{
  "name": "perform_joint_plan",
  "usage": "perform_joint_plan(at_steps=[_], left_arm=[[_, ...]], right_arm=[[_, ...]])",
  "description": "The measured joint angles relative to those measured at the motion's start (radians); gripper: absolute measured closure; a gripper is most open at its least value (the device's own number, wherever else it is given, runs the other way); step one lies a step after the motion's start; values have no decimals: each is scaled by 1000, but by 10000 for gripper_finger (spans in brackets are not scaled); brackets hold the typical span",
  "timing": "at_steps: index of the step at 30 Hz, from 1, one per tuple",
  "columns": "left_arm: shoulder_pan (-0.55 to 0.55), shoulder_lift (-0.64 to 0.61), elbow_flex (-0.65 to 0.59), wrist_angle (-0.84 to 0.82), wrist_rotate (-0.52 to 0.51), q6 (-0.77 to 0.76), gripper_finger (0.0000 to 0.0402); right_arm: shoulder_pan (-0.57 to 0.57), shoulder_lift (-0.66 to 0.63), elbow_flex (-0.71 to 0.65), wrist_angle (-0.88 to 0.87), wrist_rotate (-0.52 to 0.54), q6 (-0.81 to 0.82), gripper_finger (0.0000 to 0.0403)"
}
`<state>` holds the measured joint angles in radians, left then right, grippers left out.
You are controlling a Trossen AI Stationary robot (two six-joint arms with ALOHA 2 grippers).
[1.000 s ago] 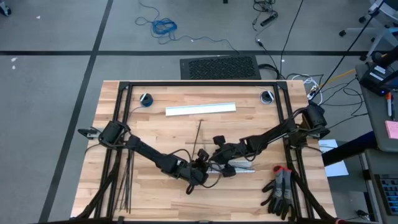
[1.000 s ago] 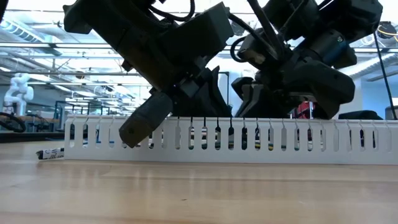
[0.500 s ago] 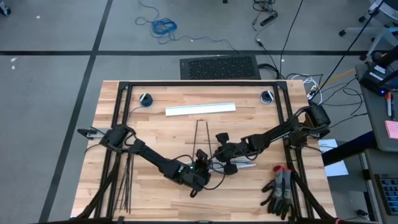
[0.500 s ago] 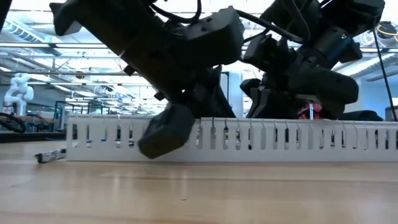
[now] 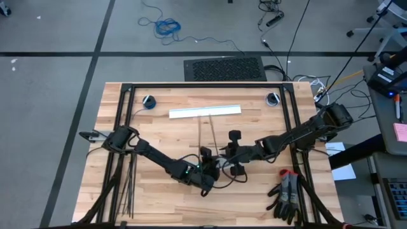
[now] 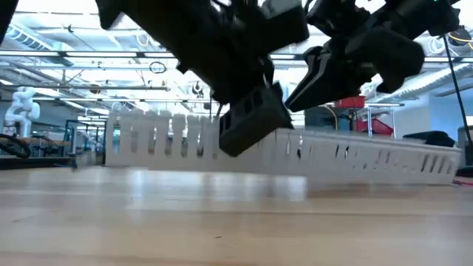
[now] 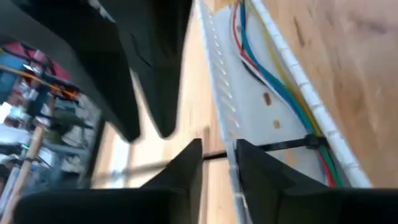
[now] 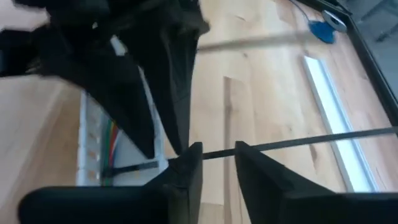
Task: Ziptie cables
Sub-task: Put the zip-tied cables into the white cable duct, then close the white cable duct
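A short white slotted channel (image 7: 273,93) holds the cables (image 7: 280,81), thin red, blue and yellow wires lying along it. A black ziptie (image 7: 292,145) crosses over channel and wires; its long thin tail (image 8: 311,142) runs off toward the table's far edge (image 5: 203,130). Both grippers meet near the table's middle: my left gripper (image 5: 206,164) (image 7: 219,158) and my right gripper (image 5: 224,158) (image 8: 217,155) are each opening around the ziptie, tip to tip beside the channel. In the low view the channel (image 6: 355,155) sits slanted behind the grippers. My left gripper has the ziptie strip (image 7: 211,155) loosely between its two parted fingers, right beside the channel's slotted wall. The fingers lie across the strip. Whether a finger also touches the wall, I cannot tell. My right gripper has the ziptie's tail (image 8: 208,154) loosely between its two parted fingers, close to the channel and to the left fingertips. The fingers lie across the strip. The free tail (image 8: 373,133) runs on straight past them toward the far edge.
A longer white channel (image 5: 205,112) lies near the far edge. Spare zipties (image 5: 127,191) lie by the left arm's base, black and red gloves (image 5: 286,194) at the near right. Two small blue-ringed parts (image 5: 149,101) (image 5: 273,98) sit at the frame's far corners.
Both grippers have shifted slightly toward the table's right, and the right arm has stretched out flatter. The short channel, level on the table a second ago in the low view, now sits slanted and has swung round. The ziptie's tail has shifted along with the grippers.
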<state>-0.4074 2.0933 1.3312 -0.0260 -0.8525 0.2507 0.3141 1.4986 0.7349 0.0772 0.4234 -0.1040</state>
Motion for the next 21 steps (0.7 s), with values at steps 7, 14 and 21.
perform_joint_plan(at_steps=[7, 14, 21], left_arm=[[33, -4, -15, -206, 67, -148, 257], [-7, -35, -26, -270, -9, -231, 256], [-65, -186, -24, -345, -293, -227, 256]], right_arm=[[-5, -1, 1, -28, 36, 44, 299], [20, -20, 2, -309, 48, 233, 313], [73, -25, 2, -529, 72, 410, 323]])
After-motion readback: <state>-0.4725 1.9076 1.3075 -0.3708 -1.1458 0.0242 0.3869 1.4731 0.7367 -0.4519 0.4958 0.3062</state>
